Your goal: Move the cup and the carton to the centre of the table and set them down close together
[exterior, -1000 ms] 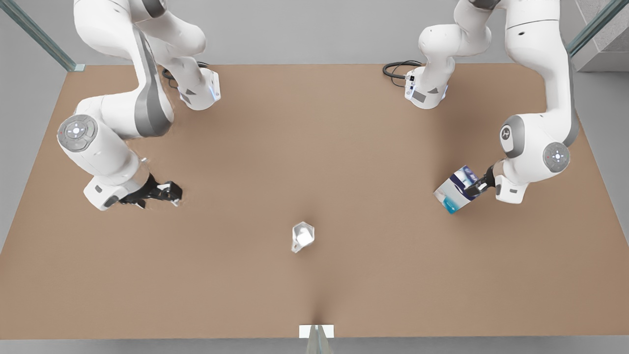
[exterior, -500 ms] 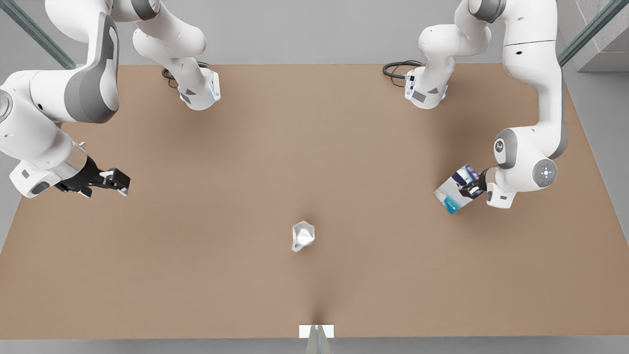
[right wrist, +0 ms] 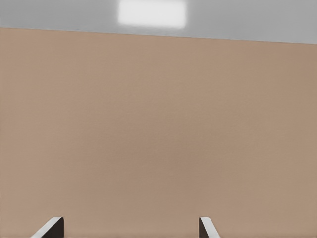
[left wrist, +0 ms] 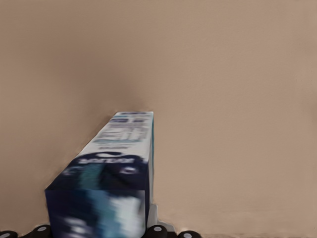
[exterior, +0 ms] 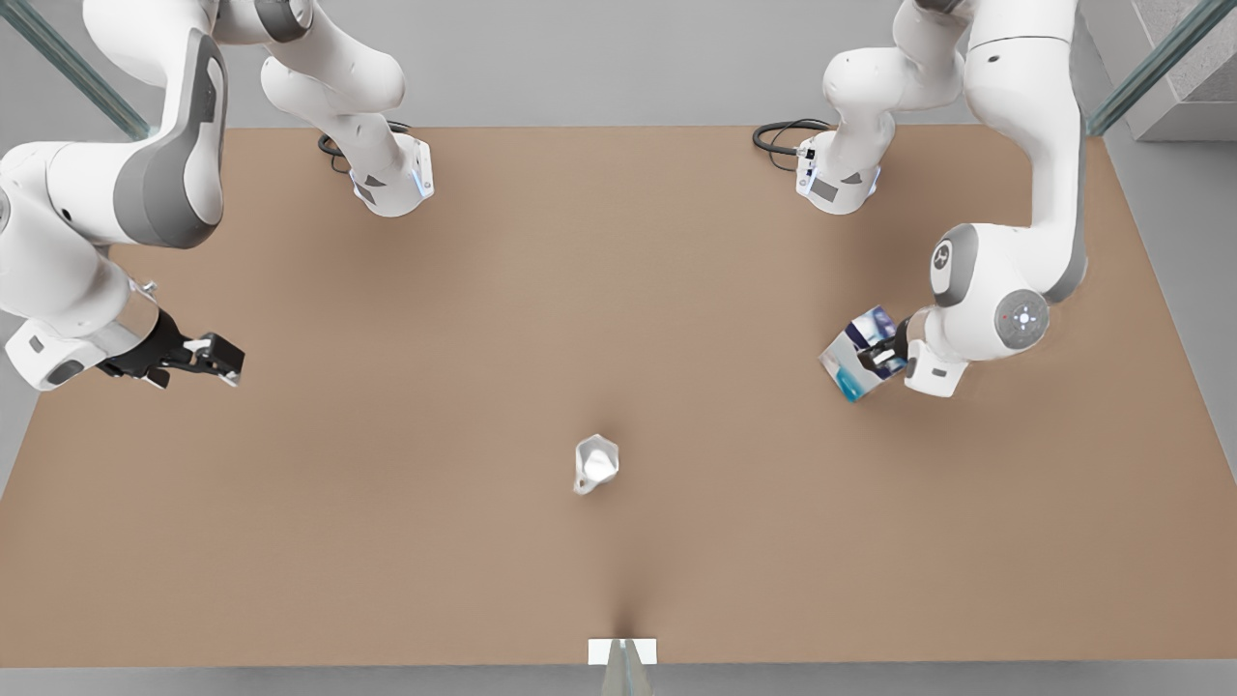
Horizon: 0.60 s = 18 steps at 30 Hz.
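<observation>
The faceted pale cup (exterior: 594, 463) stands alone on the brown table (exterior: 618, 280), near the middle and toward the front edge. The carton (exterior: 856, 365), white with a navy band and teal patches, hangs tilted at the front view's right with my left gripper (exterior: 881, 360) shut on it. In the left wrist view the carton (left wrist: 114, 168) juts out from between the jaws over bare tabletop. My right gripper (exterior: 227, 360) is open at the front view's far left, far from the cup. Its two fingertips (right wrist: 49, 229) frame bare table in the right wrist view.
Both arm bases (exterior: 391, 184) (exterior: 839, 184) sit at the table's back edge, with a black cable (exterior: 778, 135) beside the one on the front view's right. A small white marker (exterior: 621, 651) lies at the middle of the front edge.
My left gripper has carried the carton toward the front view's left, closer to the centre. My right gripper has drawn back to the front view's far left, away from the cup.
</observation>
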Motion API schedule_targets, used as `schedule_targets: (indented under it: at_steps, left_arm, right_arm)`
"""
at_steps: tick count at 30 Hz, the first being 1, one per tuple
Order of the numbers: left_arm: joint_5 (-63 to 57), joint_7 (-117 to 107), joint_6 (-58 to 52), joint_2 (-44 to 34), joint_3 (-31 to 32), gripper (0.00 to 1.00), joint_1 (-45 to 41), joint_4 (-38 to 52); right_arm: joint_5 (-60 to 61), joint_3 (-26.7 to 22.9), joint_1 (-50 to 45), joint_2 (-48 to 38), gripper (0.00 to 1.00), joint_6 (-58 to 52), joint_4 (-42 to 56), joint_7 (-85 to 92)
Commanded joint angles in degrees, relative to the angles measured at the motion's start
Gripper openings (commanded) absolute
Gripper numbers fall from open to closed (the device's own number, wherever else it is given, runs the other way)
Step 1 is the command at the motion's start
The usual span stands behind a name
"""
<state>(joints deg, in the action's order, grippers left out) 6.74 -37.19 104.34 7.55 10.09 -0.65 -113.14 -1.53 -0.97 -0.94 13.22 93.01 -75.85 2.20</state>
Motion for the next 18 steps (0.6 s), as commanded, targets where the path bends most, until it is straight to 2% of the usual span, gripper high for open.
schedule_targets:
  at_steps: [1,4,7,9,12,14,18]
  left_arm:
    - [5.39,-1.04,-0.71,0.01,1.51,0.67,1.00,0.64]
    - [6.71,-19.23,-0.10,5.46,14.25,0.67,0.12,8.81]
    - [6.62,-35.14,5.35,14.51,14.52,0.68,-9.72,19.01]
    - [6.10,-40.68,10.71,16.71,14.52,0.68,-13.85,19.89]
    - [5.83,-44.20,13.61,19.26,14.43,0.68,-17.72,20.68]
    - [5.40,-46.48,14.75,23.39,14.17,0.68,-19.39,25.34]
    - [1.61,-49.56,15.72,26.82,14.08,0.68,-20.18,27.89]
  right_arm:
    - [0.03,0.00,-0.03,0.31,1.00,0.06,0.00,0.00]
    - [0.12,0.00,-0.03,1.37,1.00,0.15,0.09,-0.26]
    - [0.21,0.00,-0.11,1.37,1.00,0.15,0.09,-0.26]
    - [0.38,0.00,-0.20,1.37,1.00,0.15,0.09,-0.26]
    - [0.21,0.00,-0.20,1.45,1.00,0.15,0.09,-0.35]
    - [0.21,0.00,-0.11,1.63,1.00,0.24,0.09,-0.35]
    - [0.29,0.00,-0.11,1.80,1.00,0.41,0.09,-0.35]
